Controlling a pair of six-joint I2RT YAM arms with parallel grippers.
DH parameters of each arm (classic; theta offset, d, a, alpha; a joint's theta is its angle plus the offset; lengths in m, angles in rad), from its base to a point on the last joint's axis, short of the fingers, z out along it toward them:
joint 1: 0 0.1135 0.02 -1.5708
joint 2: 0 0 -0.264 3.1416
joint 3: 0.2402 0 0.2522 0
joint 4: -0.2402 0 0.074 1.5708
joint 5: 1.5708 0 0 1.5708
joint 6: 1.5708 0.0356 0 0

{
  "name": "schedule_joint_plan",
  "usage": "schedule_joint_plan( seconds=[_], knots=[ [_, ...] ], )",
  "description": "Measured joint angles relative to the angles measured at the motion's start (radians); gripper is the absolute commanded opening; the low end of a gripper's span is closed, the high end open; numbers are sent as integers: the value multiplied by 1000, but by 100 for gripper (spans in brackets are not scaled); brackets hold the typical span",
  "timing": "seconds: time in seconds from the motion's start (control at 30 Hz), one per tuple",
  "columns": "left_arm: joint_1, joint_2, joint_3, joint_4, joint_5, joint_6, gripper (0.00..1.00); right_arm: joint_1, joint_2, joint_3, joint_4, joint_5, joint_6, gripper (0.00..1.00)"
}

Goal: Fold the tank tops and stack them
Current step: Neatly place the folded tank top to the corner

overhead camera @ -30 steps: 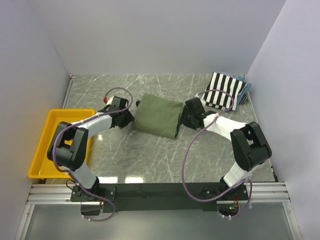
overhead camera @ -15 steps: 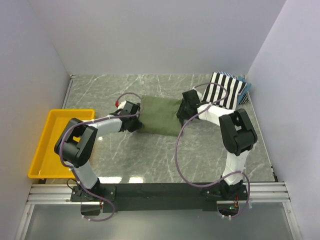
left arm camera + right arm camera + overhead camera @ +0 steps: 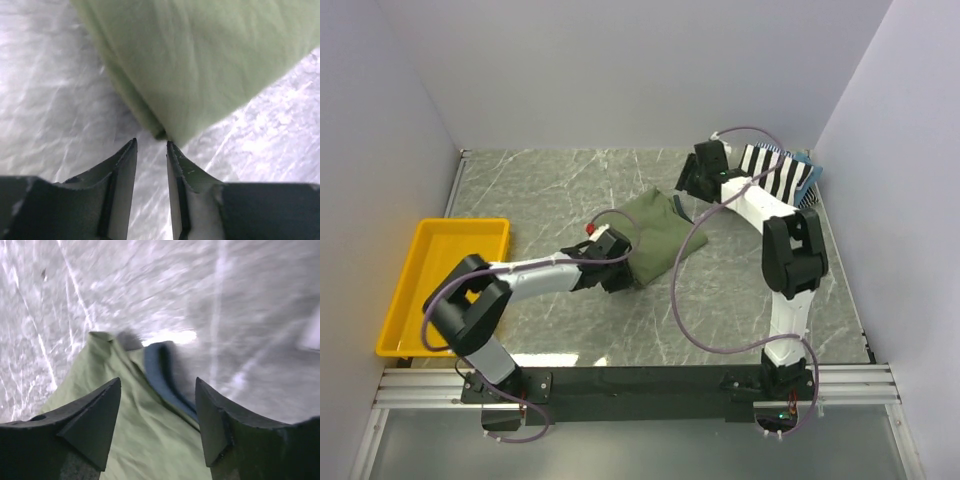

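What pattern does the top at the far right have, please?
The tank top has black-and-white stripes; top external view.

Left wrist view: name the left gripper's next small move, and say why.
Probably ease the left gripper forward and shut it on the corner of the olive tank top. That folded corner lies just beyond its slightly parted, empty fingertips, and the striped tank top lies apart.

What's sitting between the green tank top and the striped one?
The right gripper, in the top view, sits between the green tank top and the striped tank top.
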Motion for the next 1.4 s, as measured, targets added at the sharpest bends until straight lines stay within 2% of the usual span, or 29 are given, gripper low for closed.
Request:
schedule_joint_plan(
  seconds=[0.1, 0.27, 0.37, 0.43, 0.57, 0.7, 0.87, 1.17, 1.3, 1.4],
  knots=[
    [6, -81, 3, -62, -2, 20, 40, -36, -93, -78, -4, 21, 2, 70],
    [11, -240, 61, -129, -27, 62, 43, -94, -391, -410, 22, 16, 47, 70],
    [19, -215, 144, -137, -29, 104, 50, -93, -513, -582, 73, -23, 88, 71],
    [23, -139, 213, -136, -27, 141, 52, -90, -544, -665, 114, -60, 114, 71],
    [23, 32, 299, -151, -30, 232, 57, -87, -528, -771, 187, -142, 153, 71],
    [6, 127, 333, -224, -81, 326, 59, -87, -473, -780, 268, -200, 184, 71],
    [-2, 140, 343, -269, -112, 412, 58, -87, -417, -781, 351, -237, 225, 71],
    [-14, 157, 369, -277, -117, 468, 57, -85, -367, -789, 403, -240, 271, 71],
    [-26, 176, 397, -280, -113, 476, 57, -50, -408, -871, 486, -225, 335, 71],
    [-28, 198, 404, -278, -113, 475, 56, 25, -464, -954, 535, -197, 406, 71]
  ],
)
